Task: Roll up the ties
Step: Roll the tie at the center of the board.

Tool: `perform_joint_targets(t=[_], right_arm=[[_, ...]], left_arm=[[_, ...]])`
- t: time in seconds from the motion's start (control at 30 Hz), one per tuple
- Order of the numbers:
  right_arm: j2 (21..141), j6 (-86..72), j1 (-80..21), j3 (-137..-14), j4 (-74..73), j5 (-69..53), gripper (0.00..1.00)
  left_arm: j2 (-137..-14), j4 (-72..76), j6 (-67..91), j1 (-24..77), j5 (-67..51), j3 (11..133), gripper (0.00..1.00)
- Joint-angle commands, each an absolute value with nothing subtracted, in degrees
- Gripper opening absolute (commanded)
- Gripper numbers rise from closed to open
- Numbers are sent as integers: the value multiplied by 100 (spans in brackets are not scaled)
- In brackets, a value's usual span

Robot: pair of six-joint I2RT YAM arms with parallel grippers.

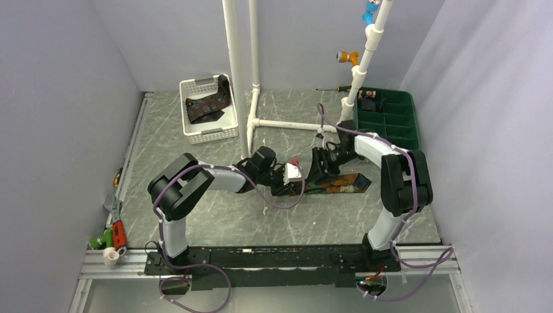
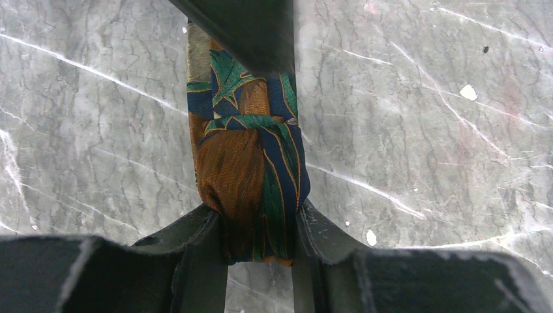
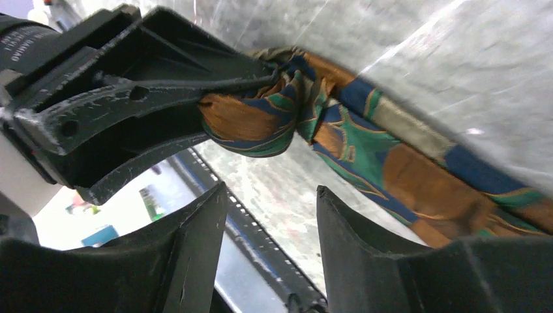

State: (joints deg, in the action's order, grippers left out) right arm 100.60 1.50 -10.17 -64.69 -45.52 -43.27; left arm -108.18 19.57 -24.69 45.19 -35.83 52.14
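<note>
A tie (image 1: 342,184) patterned in orange, teal and navy lies on the marble table (image 1: 195,150), its left end wound into a small roll (image 2: 251,169). My left gripper (image 2: 259,218) is shut on that roll, one finger on each side. In the right wrist view the left gripper's fingers (image 3: 150,98) pinch the roll (image 3: 248,124), and the flat length of the tie (image 3: 424,182) runs off to the right. My right gripper (image 3: 270,202) is open just beside the roll, with nothing between its fingers. Another dark tie (image 1: 209,104) lies in the white basket (image 1: 195,134).
A white PVC pipe frame (image 1: 287,122) stands behind the grippers. A green compartment tray (image 1: 391,120) sits at the back right. A screwdriver (image 1: 329,89) lies by the back wall. Hand tools (image 1: 116,231) lie at the near left edge.
</note>
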Motion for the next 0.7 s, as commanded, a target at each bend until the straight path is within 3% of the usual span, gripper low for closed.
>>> perform_joint_targets(t=[0.0, 0.4, 0.67], right_arm=[[10078, -789, -1098, -5967, -3733, -5130, 55], [10737, -1135, -1156, -6105, -2907, -5678, 48], [10460, -1049, -1232, -5729, -2971, -5776, 51]], left_arm=[[-11141, 640, -2681, 4617, -3019, 5195, 13], [-11206, 464, -2683, 4678, -3009, 5350, 13], [-11276, 438, -2611, 4676, -3019, 5451, 14]])
